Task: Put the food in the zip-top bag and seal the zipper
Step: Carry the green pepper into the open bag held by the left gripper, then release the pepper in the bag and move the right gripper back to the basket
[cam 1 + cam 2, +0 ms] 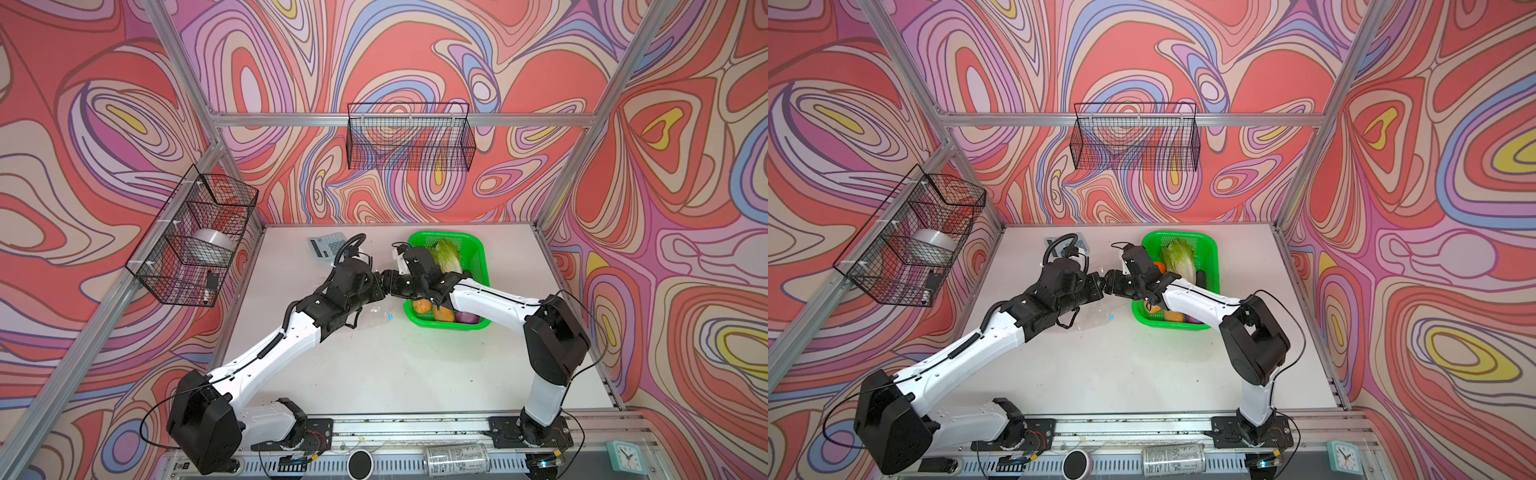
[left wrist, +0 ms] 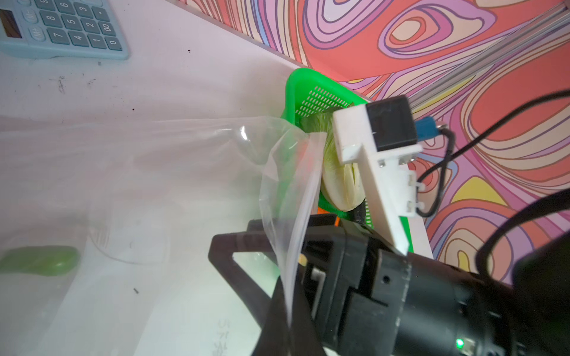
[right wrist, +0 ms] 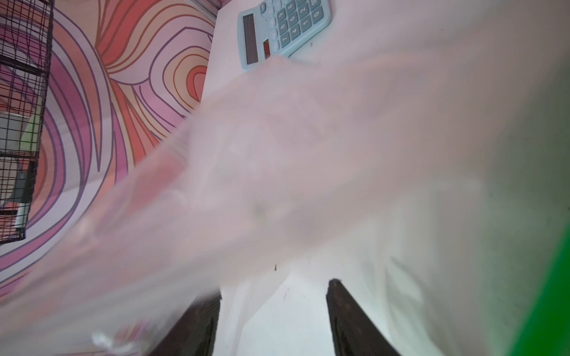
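**A:** What are you counting out there?

**B:** One zip-top bag (image 1: 376, 318), one green basket (image 1: 436, 324) and two end effectors. In the basket are sitting one napa cabbage (image 1: 446, 253), one orange pumpkin (image 1: 422, 306), a second orange piece (image 1: 444, 314) and one purple onion (image 1: 467, 318). In a top view, one dark cucumber (image 1: 1201, 277) is lying right beside the cabbage. The right arm is covering the basket's middle, so I cannot count what is under it. Besides those, there are one green vegetable, one calculator (image 1: 326, 246) and two wire baskets (image 1: 195, 237) hanging on the walls.

**A:** And how is the bag looking?

**B:** It is clear and crinkly, lying on the table (image 1: 415, 365) just beside the green basket's near corner, on the calculator's side. Its light-blue slider (image 1: 391, 317) is showing close to the basket wall. In the left wrist view the white zipper (image 2: 303, 215) is standing up and curving, with film bulging behind it. One green vegetable is in the bag; all the other food I am counting is sitting in the basket.

**A:** What are the end effectors doing?

**B:** The left end effector (image 1: 374, 287) is clenching fully just off the basket's rim. Its fingertips are showing, and the bag's raised edge is running right up to it, so it is gripping the bag. The right end effector (image 3: 274, 289) is released and facing the left one at the basket's rim. Its two fingers (image 3: 348, 317) are standing well apart with bare table between them, grasping nothing, and blurred film is lying across one finger.
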Robot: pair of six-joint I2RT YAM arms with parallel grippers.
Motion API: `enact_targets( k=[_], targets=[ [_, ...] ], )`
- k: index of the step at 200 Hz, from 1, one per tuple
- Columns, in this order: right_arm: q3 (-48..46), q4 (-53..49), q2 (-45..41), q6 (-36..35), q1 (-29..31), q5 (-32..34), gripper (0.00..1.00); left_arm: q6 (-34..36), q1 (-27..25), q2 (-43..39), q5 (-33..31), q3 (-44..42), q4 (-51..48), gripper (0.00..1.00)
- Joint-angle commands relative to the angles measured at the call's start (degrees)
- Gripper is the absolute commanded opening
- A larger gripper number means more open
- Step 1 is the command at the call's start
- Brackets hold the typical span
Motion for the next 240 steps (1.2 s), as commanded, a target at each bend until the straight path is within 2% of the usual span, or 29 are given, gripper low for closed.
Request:
enact_targets(
  k=[1, 16, 42, 105, 149, 188, 196, 240],
  targets=[
    [1.7, -8.2, -3.9, -4.6, -1.0, 5.9, 0.59, 2.2, -0.3, -1.7, -3.0, 1.8, -1.8, 0.0],
    [1.9, -10.2, -4.9, -5.9, -1.7, 6.6, 0.6, 3.2, -0.2, -2.6, -4.5, 1.8, -1.7, 0.0],
    [0.5, -7.9, -8.2, -6.3, -3.4, 2.0, 0.59, 4.0, -0.3, -1.8, -4.9, 2.3, -2.5, 0.0],
    [-1.6, -20.1, -12.6, -9.6, -10.8, 6.6, 0.68, 3.8, -0.3, -1.6, -4.9, 0.3, -1.6, 0.0],
    [1.5, -21.6, -6.2, -8.3, -12.7, 12.1, 0.77, 3.8, -0.2, -1.2, -4.8, 0.0, -0.9, 0.0],
    [6.9, -20.3, 2.9, -3.1, -12.7, 14.3, 0.81, 4.2, -0.3, -1.7, -5.3, -0.8, -1.1, 0.0],
    [7.5, -19.6, 4.4, -1.9, -12.6, 14.9, 0.84, 4.1, -0.3, -2.0, -5.5, -1.1, -1.0, 0.0],
    [10.6, -18.3, 9.6, 0.8, -12.6, 21.4, 0.82, 4.7, -0.3, -3.0, -6.0, -2.2, -0.9, 0.0]
  ],
)
